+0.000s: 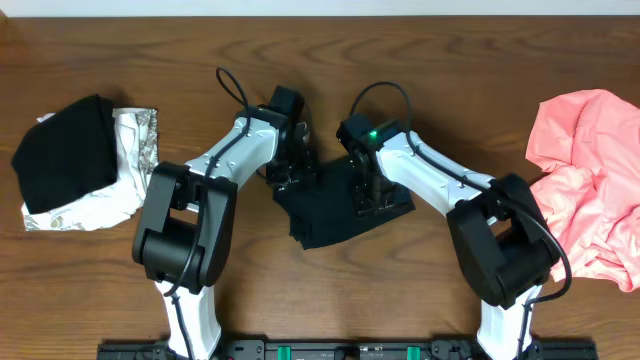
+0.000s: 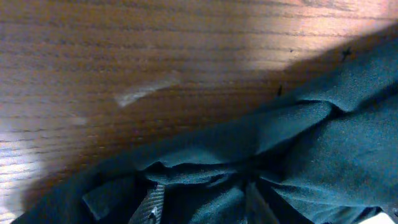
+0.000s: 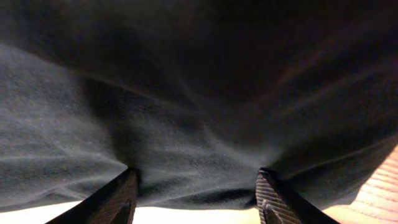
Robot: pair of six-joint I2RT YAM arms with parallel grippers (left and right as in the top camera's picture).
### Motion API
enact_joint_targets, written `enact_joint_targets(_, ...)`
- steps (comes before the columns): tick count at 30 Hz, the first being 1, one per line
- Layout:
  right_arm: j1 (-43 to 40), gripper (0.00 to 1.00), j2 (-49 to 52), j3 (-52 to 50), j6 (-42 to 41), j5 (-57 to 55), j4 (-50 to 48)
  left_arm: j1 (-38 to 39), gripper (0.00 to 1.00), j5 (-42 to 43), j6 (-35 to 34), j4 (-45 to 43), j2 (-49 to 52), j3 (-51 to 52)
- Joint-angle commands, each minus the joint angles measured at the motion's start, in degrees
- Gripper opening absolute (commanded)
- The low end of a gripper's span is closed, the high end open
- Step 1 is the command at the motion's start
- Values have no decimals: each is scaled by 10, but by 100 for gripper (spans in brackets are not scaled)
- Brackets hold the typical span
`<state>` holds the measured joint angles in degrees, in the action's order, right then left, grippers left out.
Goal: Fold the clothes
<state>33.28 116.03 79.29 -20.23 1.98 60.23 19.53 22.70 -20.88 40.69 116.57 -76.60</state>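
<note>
I find the black T-shirt (image 1: 330,222) lying bunched in a small irregular heap at the middle of the counter (image 1: 450,60), not yet folded flat, with both arms reaching onto it. The left jaws are at the heap's upper left edge. In the left wrist view they are partly open among folds of cloth. I judge they are meant to draw that edge outward. The right jaws sit over the heap's upper right part. Their fingers (image 3: 119,200) stand well apart with cloth spanning the gap, and I cannot tell whether they clamp a thick wad or merely press into it. Clearance: bare wood lies open above, below and to either side of the shirt, enough to spread it. Near the left edge a second black garment (image 1: 65,150) rests on a white-grey patterned one (image 1: 135,135), well apart from the work. A salmon-pink garment (image 1: 590,170) lies at the right edge, likewise well apart. The two wrists stand near one another over the shirt. I judge a crossing move risks contact and an outward one does not.
</note>
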Motion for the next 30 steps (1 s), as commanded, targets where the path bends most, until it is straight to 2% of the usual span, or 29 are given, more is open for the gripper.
enact_joint_targets(1, -4, 59, 7, -3, -8, 0, 2, -10, 45, -104, 0, 1, 35, 17)
enact_joint_targets(8, -4, 61, 7, -3, -8, 0, 5, -10, 46, -127, 0, 3, 35, 17)
enact_joint_targets(10, -4, 61, 7, -3, -7, 0, 5, -10, 61, -139, 0, 6, 35, 17)
enact_joint_targets(13, -4, 61, 7, -3, -7, 0, 4, -10, 72, -148, 0, 8, 33, 17)
enact_joint_targets(22, -4, 57, 7, -3, -4, 0, -3, -10, 77, -148, 0, 21, -51, 12)
enact_joint_targets(25, -4, 57, 3, -2, 8, 0, -7, -10, 98, -151, 12, 25, -103, 12)
enact_joint_targets(30, -11, 56, -37, 1, 14, 0, -13, -10, 98, -215, 17, 25, -171, 12)
